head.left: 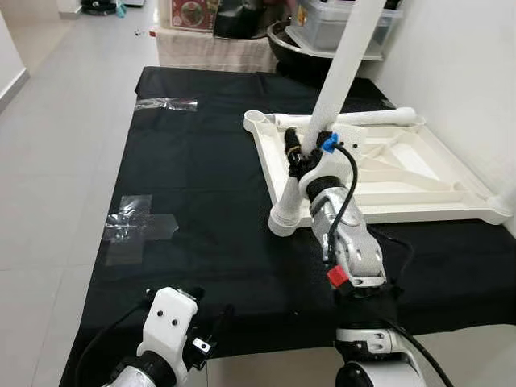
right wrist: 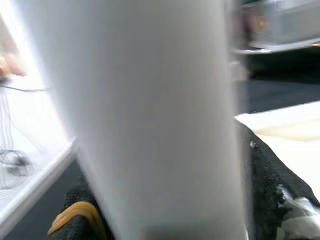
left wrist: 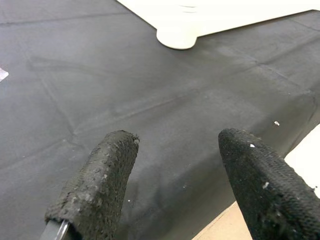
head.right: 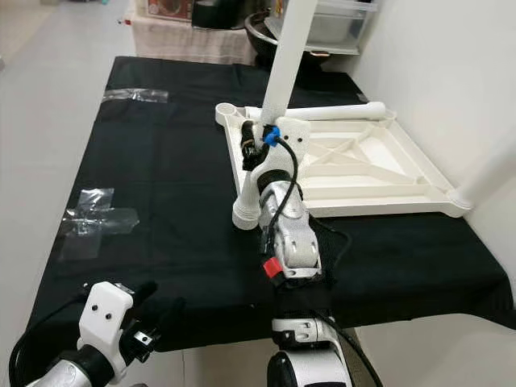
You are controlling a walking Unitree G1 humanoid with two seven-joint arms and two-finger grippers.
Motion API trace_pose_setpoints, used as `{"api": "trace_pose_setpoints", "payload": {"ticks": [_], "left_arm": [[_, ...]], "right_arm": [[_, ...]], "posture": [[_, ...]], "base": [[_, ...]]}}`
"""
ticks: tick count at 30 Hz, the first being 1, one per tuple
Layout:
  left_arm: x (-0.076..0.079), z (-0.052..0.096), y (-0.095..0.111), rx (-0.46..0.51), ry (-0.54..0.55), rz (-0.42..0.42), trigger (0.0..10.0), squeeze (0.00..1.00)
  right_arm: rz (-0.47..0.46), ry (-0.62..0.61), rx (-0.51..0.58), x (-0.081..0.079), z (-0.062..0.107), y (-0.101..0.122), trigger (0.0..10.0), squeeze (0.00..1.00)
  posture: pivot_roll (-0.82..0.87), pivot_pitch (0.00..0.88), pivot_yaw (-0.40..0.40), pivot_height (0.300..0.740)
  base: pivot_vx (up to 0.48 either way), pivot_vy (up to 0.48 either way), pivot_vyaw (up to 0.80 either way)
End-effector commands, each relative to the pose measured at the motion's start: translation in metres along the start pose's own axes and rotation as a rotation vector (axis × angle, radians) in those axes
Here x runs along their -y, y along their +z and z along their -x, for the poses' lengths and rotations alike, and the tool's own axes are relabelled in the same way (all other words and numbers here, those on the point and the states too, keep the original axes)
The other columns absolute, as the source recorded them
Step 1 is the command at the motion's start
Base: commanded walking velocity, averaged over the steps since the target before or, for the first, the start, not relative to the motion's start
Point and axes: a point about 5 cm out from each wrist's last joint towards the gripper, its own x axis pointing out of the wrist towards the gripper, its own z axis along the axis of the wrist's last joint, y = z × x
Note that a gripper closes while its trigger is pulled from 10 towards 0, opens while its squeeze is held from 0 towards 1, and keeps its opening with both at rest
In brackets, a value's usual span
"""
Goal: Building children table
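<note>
An upturned white plastic children's tabletop [head.left: 403, 173] lies on a black cloth-covered table [head.left: 201, 210], with a loose white round leg [head.left: 355, 118] lying along its far rim. At the tabletop's near-left part, the right gripper [head.left: 305, 149] has its fingers clamped around a tall white cylindrical table leg [head.left: 347, 60] that it holds upright. The left gripper [left wrist: 175, 185] is down at the table's near edge, well short of the tabletop, its fingers spread wide and holding nothing.

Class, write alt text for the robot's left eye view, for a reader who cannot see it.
The right gripper clamps a white tubular table leg, held upright over an upturned white plastic tabletop on a black cloth. The left gripper is open at the cloth's near edge; clear tape lies nearby.
</note>
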Motion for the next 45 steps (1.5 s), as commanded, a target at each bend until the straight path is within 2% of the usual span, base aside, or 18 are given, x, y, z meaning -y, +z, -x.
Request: {"api": "trace_pose_setpoints", "payload": {"ticks": [1,2,3,7,9,10,17,18,21,24,28,29,31,34,36,38,40,45], "left_arm": [[0.001,0.000,-0.005,-0.024,-0.013,0.012,10.0,0.00],[0.001,-0.001,-0.004,-0.021,-0.012,0.011,10.0,0.00],[0.001,-0.001,-0.004,-0.021,-0.012,0.011,10.0,0.00],[0.001,-0.001,-0.004,-0.019,-0.010,0.010,10.0,0.00],[0.001,-0.002,-0.003,-0.018,-0.007,0.007,10.0,0.00],[0.001,-0.002,-0.002,-0.016,-0.006,0.006,10.0,0.00],[0.001,-0.002,-0.003,-0.017,-0.005,0.006,10.0,0.00],[0.002,-0.002,-0.002,-0.016,-0.005,0.006,10.0,0.00],[0.002,-0.002,-0.002,-0.017,-0.006,0.006,10.0,0.00],[0.002,-0.002,-0.002,-0.017,-0.008,0.010,10.0,0.00],[0.002,-0.002,-0.002,-0.017,-0.008,0.011,10.0,0.00],[0.001,-0.003,-0.002,-0.018,-0.011,0.012,10.0,0.00],[0.001,-0.003,-0.002,-0.018,-0.011,0.012,10.0,0.00],[0.000,-0.005,-0.002,-0.016,-0.012,0.020,10.0,0.00],[-0.001,-0.005,-0.002,-0.014,-0.007,0.027,10.0,0.00],[-0.001,-0.005,-0.003,-0.014,-0.007,0.028,10.0,0.00],[-0.001,-0.007,-0.002,-0.016,-0.014,0.020,10.0,0.00],[-0.001,-0.007,-0.002,-0.020,-0.014,0.010,10.0,0.00]], "right_arm": [[-0.065,0.157,-0.034,0.001,-0.001,0.002,10.0,0.00],[-0.133,0.396,-0.111,0.000,0.005,0.003,10.0,0.00],[-0.133,0.396,-0.111,0.000,0.005,0.003,10.0,0.00],[-0.168,0.635,-0.201,-0.006,0.014,0.002,10.0,0.00],[-0.116,0.938,-0.288,-0.012,0.029,0.001,10.0,0.00],[-0.098,1.017,-0.319,-0.013,0.032,0.000,10.0,0.00],[-0.055,1.147,-0.346,-0.021,0.026,-0.002,10.0,0.00],[-0.036,1.159,-0.351,-0.025,0.023,-0.003,0.0,0.00],[-0.005,1.131,-0.360,-0.026,0.018,-0.006,0.0,0.00],[0.033,0.900,-0.312,-0.021,0.007,-0.010,0.0,0.00],[0.036,0.844,-0.295,-0.018,0.006,-0.010,0.0,0.00],[0.079,0.628,-0.282,-0.012,0.002,-0.014,0.0,0.00],[0.079,0.628,-0.282,-0.012,0.002,-0.014,0.0,0.00],[0.184,-0.028,-0.192,0.014,0.011,-0.013,0.0,0.00],[0.224,-0.251,-0.150,0.025,0.026,-0.012,0.0,0.00],[0.232,-0.290,-0.142,0.027,0.030,-0.012,0.0,0.00],[0.229,-0.429,-0.106,0.022,0.038,-0.012,0.0,0.00],[0.201,-0.497,-0.114,0.009,0.037,-0.014,0.0,0.00]], "posture": [[0.15,0.092,-0.132,0.740],[0.14,0.113,-0.129,0.740],[0.14,0.113,-0.129,0.740],[0.14,0.109,-0.129,0.740],[0.14,0.113,-0.131,0.740],[0.14,0.113,-0.131,0.740],[0.15,0.118,-0.130,0.740],[0.15,0.123,-0.133,0.740],[0.15,0.129,-0.143,0.740],[0.14,0.132,-0.137,0.740],[0.13,0.135,-0.135,0.740],[0.13,0.124,-0.130,0.740],[0.13,0.124,-0.130,0.740],[0.12,0.145,-0.124,0.740],[0.11,0.144,-0.121,0.740],[0.12,0.140,-0.124,0.740],[0.13,0.140,-0.125,0.740],[0.13,0.133,-0.129,0.740]], "base": [[0.000,0.000,0.00],[0.000,0.000,0.00],[0.000,0.000,0.00],[0.000,0.000,0.00],[0.000,0.000,0.00],[0.000,0.000,0.00],[0.000,0.000,0.00],[0.000,0.000,0.00],[0.000,0.000,0.00],[0.000,0.000,0.00],[0.000,0.000,0.00],[0.000,0.000,0.00],[0.000,0.000,0.00],[0.000,0.000,0.00],[0.000,0.000,0.00],[0.000,0.000,0.00],[0.000,0.000,0.00],[0.000,0.000,0.00]]}}
